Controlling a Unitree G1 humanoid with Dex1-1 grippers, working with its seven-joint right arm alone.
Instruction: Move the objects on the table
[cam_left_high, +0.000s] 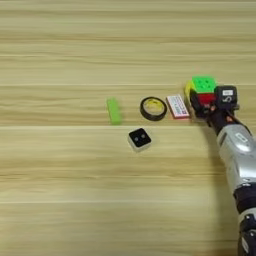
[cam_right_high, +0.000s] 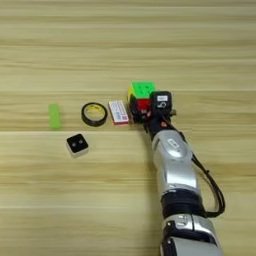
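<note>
Multicoloured puzzle cube (cam_right_high: 141, 95) gripped betw. black jaws of right gripper (cam_right_high: 142, 107), toward worktop (cam_left_high: 60, 45) right edge. Beside it, leftward in a row: white-red flat box (cam_left_high: 178, 106), tape ring (cam_left_high: 153, 108), green bar (cam_left_high: 114, 110); white cube (cam_left_high: 139, 139) nearer front edge.
</note>
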